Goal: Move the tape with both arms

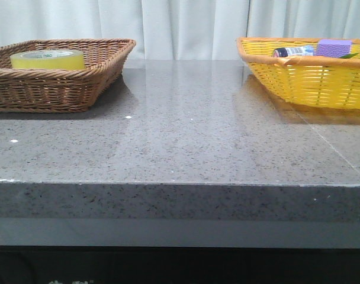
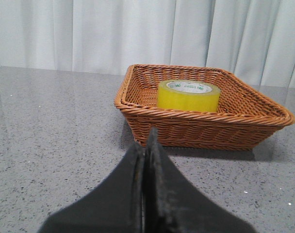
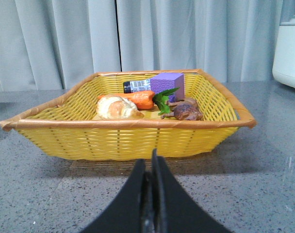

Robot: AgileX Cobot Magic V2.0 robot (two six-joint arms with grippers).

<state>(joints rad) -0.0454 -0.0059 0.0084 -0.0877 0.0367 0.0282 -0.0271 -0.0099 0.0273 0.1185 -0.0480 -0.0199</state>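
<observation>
Yellow tape [image 1: 47, 58] roll flat in the brown wicker basket [image 1: 79, 83]

tape [image 2: 188, 96]: translucent yellow, white core with green print | left basket [image 2: 201, 127]: brown woven wicker | right basket [image 3: 123, 138]: yellow weave, tan rim | block [image 3: 168, 84]: purple | carrot [image 3: 138, 99]: orange, green leaves | countertop [image 1: 180, 136]: grey speckled | curtain [image 1: 186, 26]: white | grippers [image 2: 145, 160]: black

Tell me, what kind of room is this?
Probably a staged test area, not a real kitchen: a bare speckled grey counter, plain white curtains behind, and two baskets of props.
</observation>
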